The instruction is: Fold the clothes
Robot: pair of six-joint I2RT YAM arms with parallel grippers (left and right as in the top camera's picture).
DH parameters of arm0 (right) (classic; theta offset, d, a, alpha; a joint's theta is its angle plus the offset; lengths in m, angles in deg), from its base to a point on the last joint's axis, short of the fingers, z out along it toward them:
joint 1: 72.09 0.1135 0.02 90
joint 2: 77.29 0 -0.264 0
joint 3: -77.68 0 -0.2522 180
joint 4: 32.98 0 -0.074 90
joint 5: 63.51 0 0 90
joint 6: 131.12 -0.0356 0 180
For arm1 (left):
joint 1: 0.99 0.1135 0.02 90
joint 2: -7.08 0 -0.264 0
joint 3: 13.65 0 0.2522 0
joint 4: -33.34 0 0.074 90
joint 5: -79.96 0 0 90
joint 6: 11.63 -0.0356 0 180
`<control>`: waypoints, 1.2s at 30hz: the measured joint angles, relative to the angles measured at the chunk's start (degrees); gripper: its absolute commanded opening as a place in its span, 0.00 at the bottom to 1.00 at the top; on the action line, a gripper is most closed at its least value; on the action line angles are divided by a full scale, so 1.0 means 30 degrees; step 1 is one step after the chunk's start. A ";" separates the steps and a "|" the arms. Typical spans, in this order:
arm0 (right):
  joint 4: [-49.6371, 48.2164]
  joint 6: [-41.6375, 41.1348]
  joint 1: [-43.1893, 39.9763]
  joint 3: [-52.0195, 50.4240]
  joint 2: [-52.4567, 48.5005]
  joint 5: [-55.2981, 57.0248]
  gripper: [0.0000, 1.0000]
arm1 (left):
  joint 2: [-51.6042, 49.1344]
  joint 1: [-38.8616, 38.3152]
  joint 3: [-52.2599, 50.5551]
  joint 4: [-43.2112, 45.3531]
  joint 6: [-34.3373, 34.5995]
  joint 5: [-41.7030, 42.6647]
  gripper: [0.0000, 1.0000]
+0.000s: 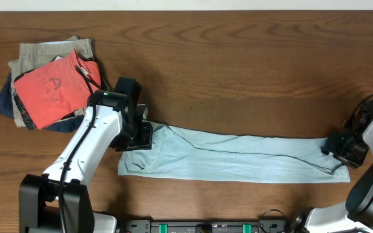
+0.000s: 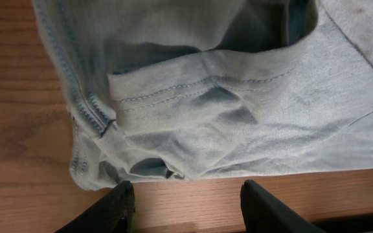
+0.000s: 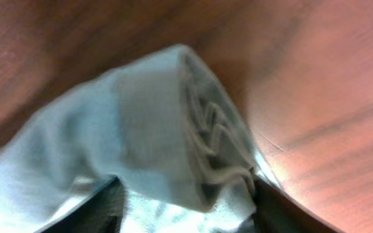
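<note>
On the table [image 1: 238,65], clothes [image 1: 238,158] span left gripper [image 1: 140,137] to right gripper [image 1: 339,147].

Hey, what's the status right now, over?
Left gripper open at left end of light-blue garment. Right gripper closing on its right end. Garment stretched in a long strip. Clothes pile clear of it.

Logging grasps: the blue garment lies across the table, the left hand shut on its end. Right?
Not shut. The left hand is open: the left wrist view shows its fingers apart over the table, the blue garment just beyond them.
</note>
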 measured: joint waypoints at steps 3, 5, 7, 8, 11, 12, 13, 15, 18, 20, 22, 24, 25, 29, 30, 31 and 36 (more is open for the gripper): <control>-0.0634 0.0153 0.0015 -0.0066 0.0000 -0.0678 0.01 | 0.0000 0.0000 0.0000 0.0007 0.0000 0.0000 0.55; -0.0750 0.0073 -0.0022 -0.0066 0.0022 -0.0729 0.01 | 0.0000 0.0000 0.0000 0.0007 0.0000 0.0000 0.54; -0.0743 0.0073 -0.0022 -0.0058 0.0022 -0.0729 0.01 | 0.0000 0.0000 0.0000 0.0007 0.0000 0.0000 0.55; -0.0685 0.0073 -0.0022 -0.0029 0.0022 -0.0721 0.01 | 0.0000 0.0000 0.0000 0.0007 0.0000 0.0000 0.54; -0.0015 0.0073 -0.0022 0.0372 -0.0182 -0.0838 0.01 | 0.0000 0.0000 0.0000 0.0007 0.0000 0.0000 0.54; 0.0372 0.0066 -0.0022 0.0568 -0.0306 -0.0918 0.01 | 0.0000 0.0000 0.0000 0.0007 0.0000 0.0000 0.54; 0.1078 0.0066 -0.0022 0.0962 -0.0503 -0.1020 0.01 | 0.0000 0.0000 0.0000 0.0015 0.0000 0.0000 0.55; 0.2463 -0.0051 -0.0022 0.1807 -0.0707 -0.1129 0.01 | 0.0000 0.0000 0.0000 0.0015 0.0000 0.0000 0.54; 0.4947 -0.0408 -0.0007 0.4058 -0.0867 -0.1231 0.01 | 0.0000 0.0000 0.0000 0.0015 0.0000 0.0000 0.55; 0.6564 -0.0641 0.0022 0.5719 -0.0867 -0.1341 0.01 | 0.0000 0.0000 0.0000 0.0007 0.0000 -0.0007 0.54; 0.7883 -0.0809 0.0124 0.7147 -0.0860 -0.1435 0.01 | 0.0000 0.0000 0.0000 0.0007 0.0000 -0.0007 0.55; 0.8786 -0.0925 0.0386 0.8007 -0.0801 -0.1501 0.01 | 0.0000 0.0000 0.0000 0.0022 0.0000 0.0000 0.54; 0.9085 -0.0969 0.0663 0.8189 -0.0707 -0.1523 0.01 | 0.0000 0.0000 0.0000 0.0029 0.0000 0.0000 0.55; 1.0469 -0.0998 0.2463 0.8269 -0.0408 -0.1654 0.01 | 0.0000 0.0000 0.0000 0.0029 0.0000 0.0000 0.55; 1.0739 -0.1020 0.3031 0.8269 -0.0393 -0.1690 0.01 | 0.0000 0.0000 0.0000 0.0036 0.0000 0.0000 0.55; 1.1038 -0.1086 0.3606 0.8269 -0.0386 -0.1734 0.01 | 0.0000 0.0000 0.0000 0.0029 0.0000 0.0000 0.55; 1.1511 -0.1902 0.6805 0.8269 -0.0386 -0.1814 0.01 | 0.0000 0.0000 0.0000 0.0036 0.0000 0.0000 0.55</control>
